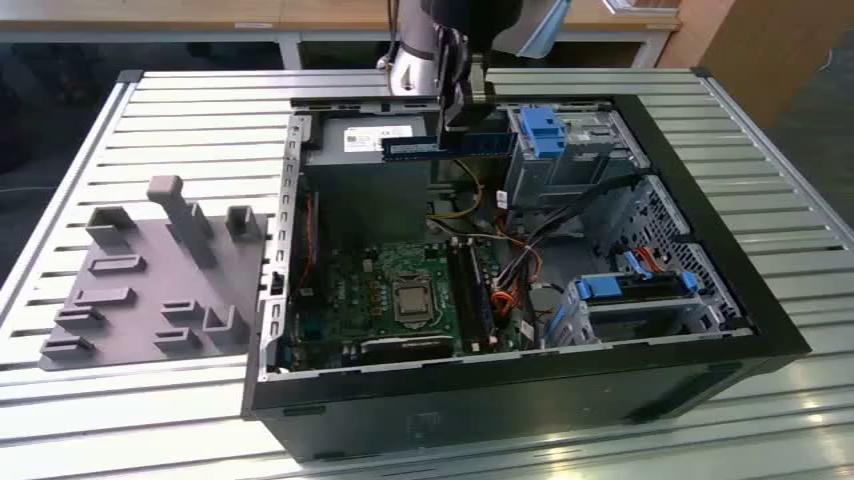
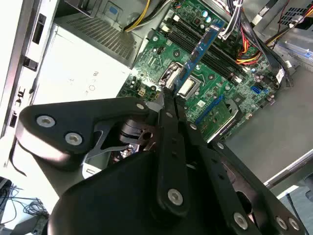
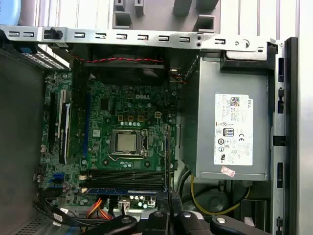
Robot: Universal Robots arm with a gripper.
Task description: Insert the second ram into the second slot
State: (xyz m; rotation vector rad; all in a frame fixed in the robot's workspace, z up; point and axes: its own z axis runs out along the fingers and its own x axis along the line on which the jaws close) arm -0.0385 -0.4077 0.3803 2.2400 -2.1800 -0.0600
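Hand (image 1: 461, 105) pinching the second ram (image 1: 441, 146) above the open computer case (image 1: 534, 400).
On the slatted table (image 1: 200, 110), a grey holder block (image 1: 147, 290) lies at the exterior view's left of the case. Over the case's far end the blue stick hangs level, mostly to the right of the power supply's white printed label (image 1: 378, 134). A blue drive bracket (image 1: 541, 135) sits just right of it.

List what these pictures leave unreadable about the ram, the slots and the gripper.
1. Second wrist view: the shut gripper hides the held end of the second ram.
2. First wrist view: the stick faces the camera edge-on, so chips and label are hidden.
3. Exterior view: the memory slots are too small to tell which is free.
4. Exterior view: the arm is cut off by the top edge.
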